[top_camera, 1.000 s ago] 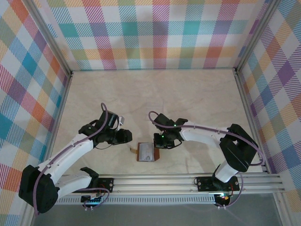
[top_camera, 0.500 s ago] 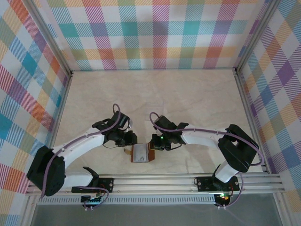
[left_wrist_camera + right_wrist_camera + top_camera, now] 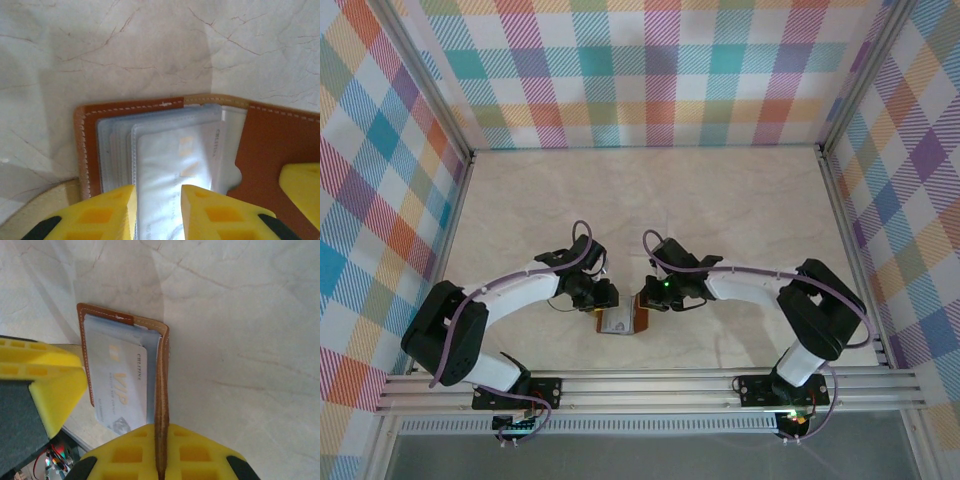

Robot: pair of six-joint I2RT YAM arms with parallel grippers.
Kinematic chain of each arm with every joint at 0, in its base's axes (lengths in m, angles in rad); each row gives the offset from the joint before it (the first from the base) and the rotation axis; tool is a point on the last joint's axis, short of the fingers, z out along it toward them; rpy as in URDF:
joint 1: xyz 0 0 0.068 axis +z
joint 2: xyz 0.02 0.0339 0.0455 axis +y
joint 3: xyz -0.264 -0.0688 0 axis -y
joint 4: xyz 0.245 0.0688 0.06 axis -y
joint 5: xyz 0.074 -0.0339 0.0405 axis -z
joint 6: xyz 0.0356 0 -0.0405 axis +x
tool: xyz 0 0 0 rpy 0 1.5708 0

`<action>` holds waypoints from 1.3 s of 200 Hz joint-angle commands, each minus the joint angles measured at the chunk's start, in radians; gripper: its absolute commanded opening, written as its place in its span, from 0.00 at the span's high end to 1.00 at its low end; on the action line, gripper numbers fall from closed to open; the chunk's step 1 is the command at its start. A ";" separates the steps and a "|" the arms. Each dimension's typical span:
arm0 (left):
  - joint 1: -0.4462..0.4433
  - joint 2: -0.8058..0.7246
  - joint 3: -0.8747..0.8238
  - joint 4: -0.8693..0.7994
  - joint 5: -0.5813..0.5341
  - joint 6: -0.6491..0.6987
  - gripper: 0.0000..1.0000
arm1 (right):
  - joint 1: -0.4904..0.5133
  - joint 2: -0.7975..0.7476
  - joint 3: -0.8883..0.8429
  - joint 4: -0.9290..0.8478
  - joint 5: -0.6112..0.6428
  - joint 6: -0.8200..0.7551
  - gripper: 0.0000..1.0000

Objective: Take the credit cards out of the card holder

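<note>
Now your left hand [image 3: 157,210] has swung in over the card holder [image 3: 87,145] on the table [image 3: 150,50] — fingers [image 3: 100,210] slightly apart above the credit cards [image 3: 175,155], gripping nothing. Your right hand [image 3: 160,455] clamps its flap — pulling can start.

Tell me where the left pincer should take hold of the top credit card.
Probably the credit card's bare end jutting from the card holder's pockets, approached from that open side, where the left pincer sits; the stitched far end blocks any other exit.
</note>
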 commanded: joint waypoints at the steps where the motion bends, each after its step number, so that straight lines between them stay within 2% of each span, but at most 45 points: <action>1: -0.010 0.012 -0.019 0.004 -0.009 0.032 0.69 | -0.015 0.029 0.045 -0.023 -0.038 -0.056 0.99; 49: -0.010 0.026 -0.030 -0.031 -0.123 0.055 0.68 | -0.041 0.065 0.065 -0.077 -0.035 -0.130 0.96; 70: -0.010 0.035 -0.035 -0.043 -0.127 0.068 0.68 | -0.053 0.076 0.064 -0.079 -0.035 -0.139 0.95; 98: -0.010 0.057 -0.055 -0.014 -0.110 0.070 0.69 | -0.055 0.091 0.076 -0.094 -0.028 -0.161 0.88; 110: -0.010 0.066 -0.067 0.000 -0.102 0.067 0.70 | -0.057 0.093 0.075 -0.112 -0.004 -0.172 0.82; 180: -0.010 0.043 -0.131 0.079 -0.025 0.033 0.73 | -0.041 0.093 0.094 -0.291 0.266 -0.264 0.43; 201: -0.010 0.029 -0.143 0.087 -0.011 0.028 0.73 | 0.005 0.120 0.143 -0.394 0.422 -0.312 0.32; 224: -0.010 0.026 -0.162 0.111 -0.003 0.015 0.74 | 0.054 0.181 0.202 -0.506 0.563 -0.334 0.22; 260: -0.010 0.029 -0.198 0.158 0.022 -0.004 0.75 | 0.098 0.256 0.255 -0.621 0.710 -0.318 0.15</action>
